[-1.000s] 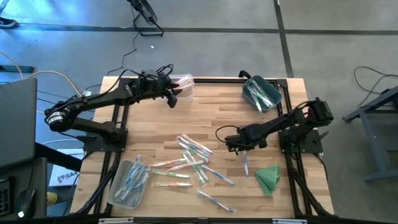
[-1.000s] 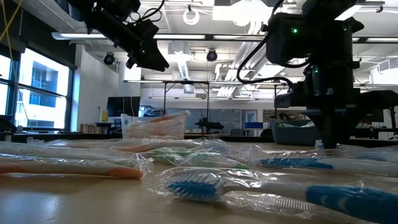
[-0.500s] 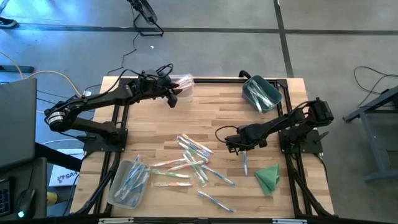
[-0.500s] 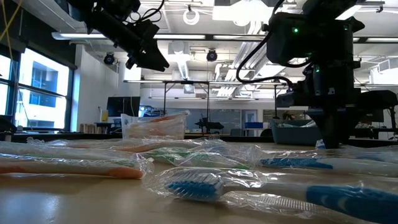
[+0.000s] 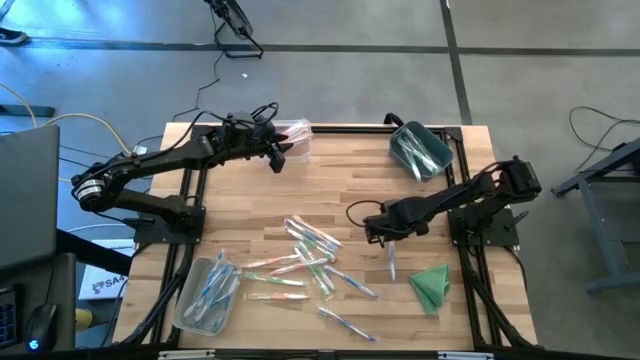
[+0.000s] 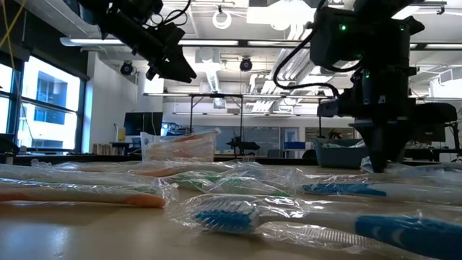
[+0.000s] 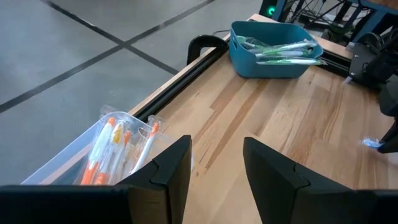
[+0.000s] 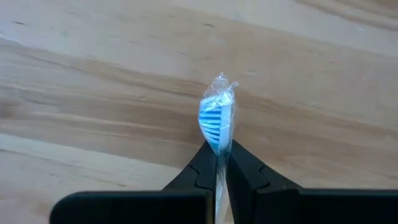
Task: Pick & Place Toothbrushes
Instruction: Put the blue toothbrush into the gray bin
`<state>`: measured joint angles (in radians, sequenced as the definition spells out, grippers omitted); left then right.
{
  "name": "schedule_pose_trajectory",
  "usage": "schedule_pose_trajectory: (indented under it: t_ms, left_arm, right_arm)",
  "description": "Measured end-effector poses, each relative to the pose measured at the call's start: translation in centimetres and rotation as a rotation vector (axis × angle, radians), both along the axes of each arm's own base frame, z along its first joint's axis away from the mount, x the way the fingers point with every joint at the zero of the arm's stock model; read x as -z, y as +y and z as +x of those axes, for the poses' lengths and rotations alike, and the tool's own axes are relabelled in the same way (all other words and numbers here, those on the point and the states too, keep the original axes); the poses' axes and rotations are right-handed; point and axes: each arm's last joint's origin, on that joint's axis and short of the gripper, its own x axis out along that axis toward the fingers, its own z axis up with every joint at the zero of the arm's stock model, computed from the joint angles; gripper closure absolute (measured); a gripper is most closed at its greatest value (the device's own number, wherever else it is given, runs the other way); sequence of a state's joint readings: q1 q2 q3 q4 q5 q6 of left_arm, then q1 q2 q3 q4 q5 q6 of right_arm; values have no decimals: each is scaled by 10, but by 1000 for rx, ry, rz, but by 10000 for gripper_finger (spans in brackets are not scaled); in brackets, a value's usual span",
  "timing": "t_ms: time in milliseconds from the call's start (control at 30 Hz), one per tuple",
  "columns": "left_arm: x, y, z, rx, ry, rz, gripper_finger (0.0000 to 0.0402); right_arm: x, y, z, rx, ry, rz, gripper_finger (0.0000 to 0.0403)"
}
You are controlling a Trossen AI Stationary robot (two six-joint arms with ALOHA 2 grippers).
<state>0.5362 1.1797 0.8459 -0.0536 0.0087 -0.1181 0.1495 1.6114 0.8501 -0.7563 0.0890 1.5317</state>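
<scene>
Toothbrushes (image 5: 308,255): loose pile in clear wrappers mid-worktop (image 5: 330,190), plus more already sorted in three bins. Clear bin (image 5: 208,293) at the near left corner holds blue ones, teal bin (image 5: 420,150) at the far right holds greenish ones, small clear bin (image 7: 118,149) at the far left holds orange ones.

Handling, my guess: very light, stiff plastic handle, but the crinkly film is slick and can slide or twist between the fingers. Best grip looks like the neck or handle just behind the bristles, squeezing across the narrow side, not on loose film alone.

My right end effector (image 5: 388,236) is low over the worktop right of the pile, pressed together on one blue toothbrush (image 8: 217,121). In the right wrist view the blue bristle head and its wrapper tip stick out just past my fingertips (image 8: 202,168), so the pinch sits at the neck; the handle trails down toward the folded green cloth (image 5: 431,285). Can't tell if it's clear of the wood.

My left end effector (image 7: 214,168) hangs spread and empty just beside the orange bin, well apart from the pile.
</scene>
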Motion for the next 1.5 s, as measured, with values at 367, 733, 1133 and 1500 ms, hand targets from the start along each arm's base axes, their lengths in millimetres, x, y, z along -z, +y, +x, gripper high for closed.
schedule_pose_trajectory:
  t_ms: [367, 733, 1133, 1500]
  left_arm:
    - [0, 0, 0, 0, 0, 0, 259]
    - [0, 0, 0, -1, -3, 2, 259]
    - [0, 0, 0, -1, -3, 3, 259]
    - [0, 1, 0, -18, 1, 8, 259]
  right_arm:
    - [-24, -17, -6, -11, -75, -71, 396]
    - [-51, -41, -13, -27, -188, -162, 396]
    - [-75, -69, -22, -50, -293, -245, 396]
    - [-79, -95, -21, -100, -334, -284, 396]
